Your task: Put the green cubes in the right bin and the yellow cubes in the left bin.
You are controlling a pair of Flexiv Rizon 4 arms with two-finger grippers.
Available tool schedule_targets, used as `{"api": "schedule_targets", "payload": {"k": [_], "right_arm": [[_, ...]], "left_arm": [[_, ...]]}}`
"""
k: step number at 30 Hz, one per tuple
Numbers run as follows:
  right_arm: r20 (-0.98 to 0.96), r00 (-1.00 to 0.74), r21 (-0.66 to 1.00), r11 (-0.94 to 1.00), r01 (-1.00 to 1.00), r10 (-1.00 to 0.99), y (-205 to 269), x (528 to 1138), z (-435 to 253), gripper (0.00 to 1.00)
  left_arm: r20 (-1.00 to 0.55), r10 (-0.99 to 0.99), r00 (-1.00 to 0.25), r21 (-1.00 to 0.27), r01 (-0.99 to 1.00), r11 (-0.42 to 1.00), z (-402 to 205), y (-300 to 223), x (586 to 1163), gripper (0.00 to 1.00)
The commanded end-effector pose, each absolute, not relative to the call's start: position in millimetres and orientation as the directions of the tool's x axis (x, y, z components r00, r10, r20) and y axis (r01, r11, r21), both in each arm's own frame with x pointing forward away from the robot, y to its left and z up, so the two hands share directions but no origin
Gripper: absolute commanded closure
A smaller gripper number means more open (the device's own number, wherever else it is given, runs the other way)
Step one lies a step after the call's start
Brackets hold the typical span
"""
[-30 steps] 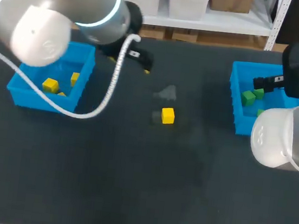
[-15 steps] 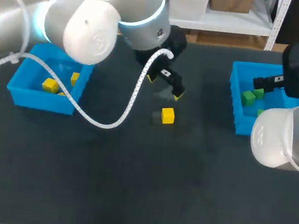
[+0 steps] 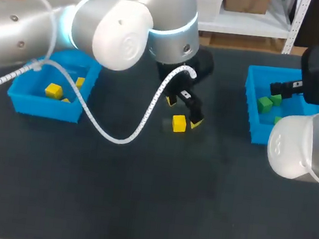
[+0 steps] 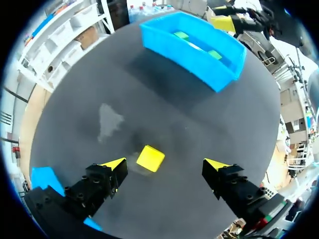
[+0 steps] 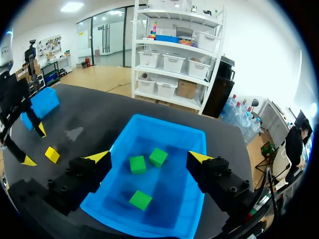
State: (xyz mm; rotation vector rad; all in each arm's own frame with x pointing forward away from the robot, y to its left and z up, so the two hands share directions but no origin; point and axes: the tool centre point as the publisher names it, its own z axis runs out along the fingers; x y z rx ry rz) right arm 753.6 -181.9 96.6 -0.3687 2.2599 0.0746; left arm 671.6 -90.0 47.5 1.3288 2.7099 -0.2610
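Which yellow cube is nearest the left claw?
The lone yellow cube on the table, lying between the open left claw tips. The other yellow cubes lie inside the left bin, well away from it.

A robotics lab as we read it, our left arm (image 3: 118, 27) and our right arm (image 3: 302, 143), bulky grey jointed machines, over a dark matte worktop (image 3: 138, 198), a white cable (image 3: 149, 111) looped from the left arm, a plain blue left bin (image 3: 44, 108) and right bin (image 3: 250, 128), small yellow cubes (image 3: 53, 90) and green cubes (image 3: 265, 104) sorted in them
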Motion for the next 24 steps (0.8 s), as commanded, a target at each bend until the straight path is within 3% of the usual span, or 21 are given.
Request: {"api": "schedule_targets", "payload": {"k": [1, 24], "right_arm": [[-0.75, -0.617, -0.066, 0.955, -0.29, -0.239, -182.6, 752.9, 97.3, 0.0], [-0.75, -0.617, -0.066, 0.955, -0.29, -0.239, -182.6, 752.9, 97.3, 0.0]], "left_arm": [[-0.156, 0.783, -0.603, -0.12, 0.798, 0.591, 41.0, -92.1, 673.2, 0.0], [-0.032, 0.824, -0.566, -0.055, 0.824, 0.564, -0.7, -91.8, 668.8, 0.0]]}}
